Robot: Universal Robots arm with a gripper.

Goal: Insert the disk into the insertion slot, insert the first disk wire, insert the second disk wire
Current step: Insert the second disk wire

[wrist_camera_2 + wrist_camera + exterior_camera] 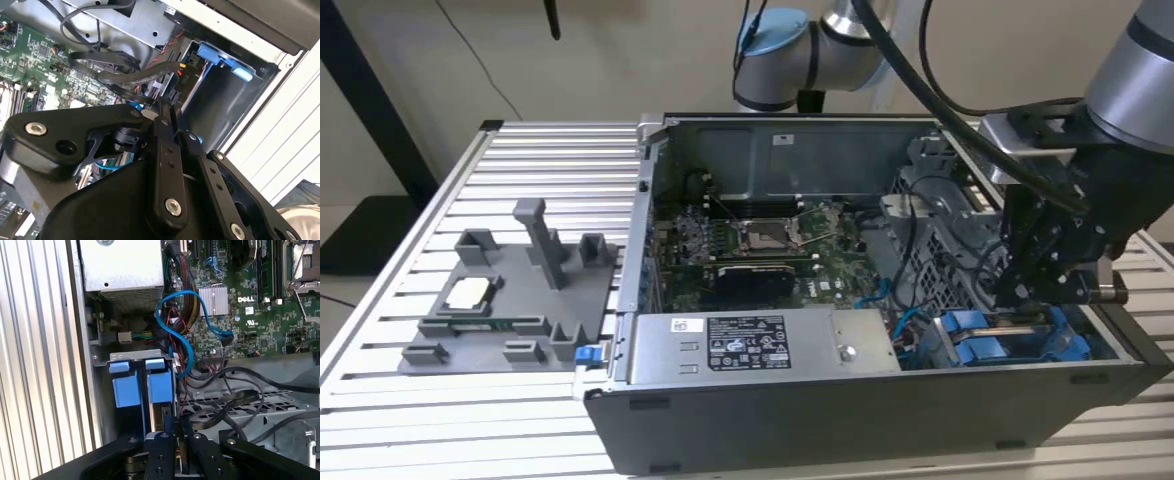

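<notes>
The matte black gripper [1047,300], fingers pressed together, hangs at the exterior view's lower right over the disk [987,338] in its glossy blue plastic carrier, beside the boxy silver power supply [761,345] and tangled cables [220,405].

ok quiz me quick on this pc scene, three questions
1. True or false: the tool is down inside the computer case, by the blue carriers.
2. In the exterior view, the grey fixture tray lies where? A: left of the case. B: right of the case. C: inside the case.
3. Fill in: the looping cable near the power-supply box is ___ in colour.
Key: 1 true; 2 A; 3 blue.
</notes>
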